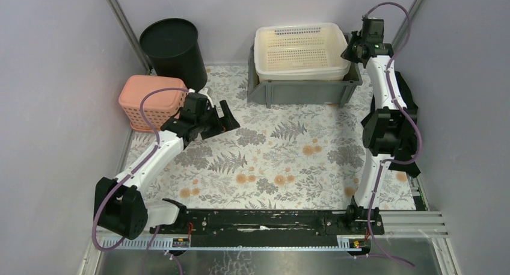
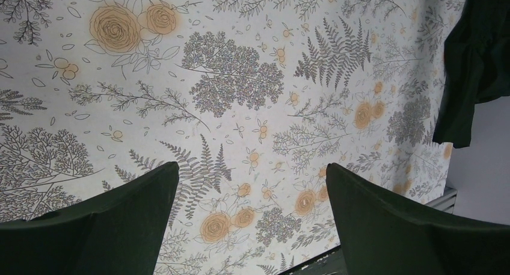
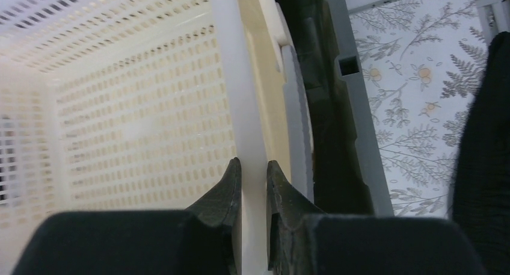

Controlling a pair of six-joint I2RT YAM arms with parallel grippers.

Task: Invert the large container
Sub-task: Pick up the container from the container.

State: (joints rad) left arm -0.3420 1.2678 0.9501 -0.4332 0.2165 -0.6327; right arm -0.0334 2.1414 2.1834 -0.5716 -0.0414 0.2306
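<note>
right claw pinching the cream basket by its rim
edge grip probably gives flipping leverage; left claw wide open, empty

Top view overlooks the whole table; left wrist faces it closely, right wrist, seemingly closer, the cream basket.

R gripper sits at the right rim of the cream perforated basket, which is nested in a grey bin; both lie directly to its left. L gripper hovers over the floral cloth w/ fingers apart. A salmon-pink slotted basket is just to its left, a black bucket is behind that, and the cream basket is well apart to its right & farther back.
</note>
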